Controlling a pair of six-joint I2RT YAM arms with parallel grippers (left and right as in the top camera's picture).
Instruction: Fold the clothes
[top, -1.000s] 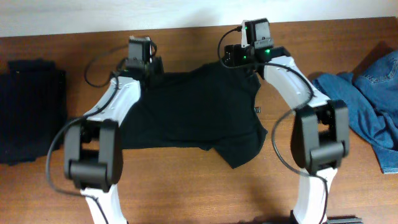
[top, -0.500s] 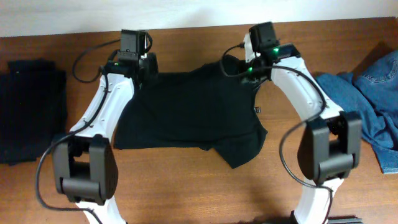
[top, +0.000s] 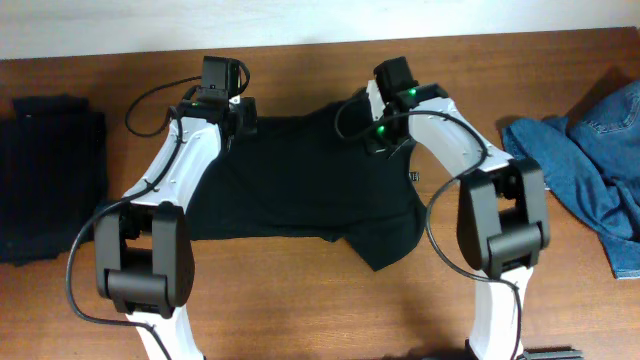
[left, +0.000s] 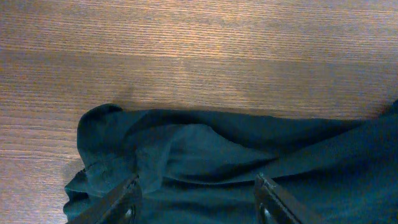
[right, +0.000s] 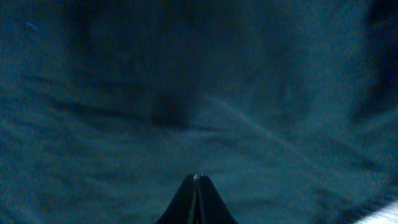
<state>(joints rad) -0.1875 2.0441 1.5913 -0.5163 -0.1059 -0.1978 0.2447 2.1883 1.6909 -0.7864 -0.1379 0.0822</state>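
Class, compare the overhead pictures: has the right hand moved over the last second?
Yes. The right hand drew back from the table's far edge, further onto the black shirt.

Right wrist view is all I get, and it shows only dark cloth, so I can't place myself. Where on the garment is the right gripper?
Observer: The right gripper sits near the far right corner of the black shirt, which lies spread on the table.
Operator: And the left gripper?
Observer: The left gripper is at the shirt's far left corner, jaws apart over a bunched edge.
Operator: Anything else nearby?
Observer: Some blue jeans lie apart from the shirt, to its right.
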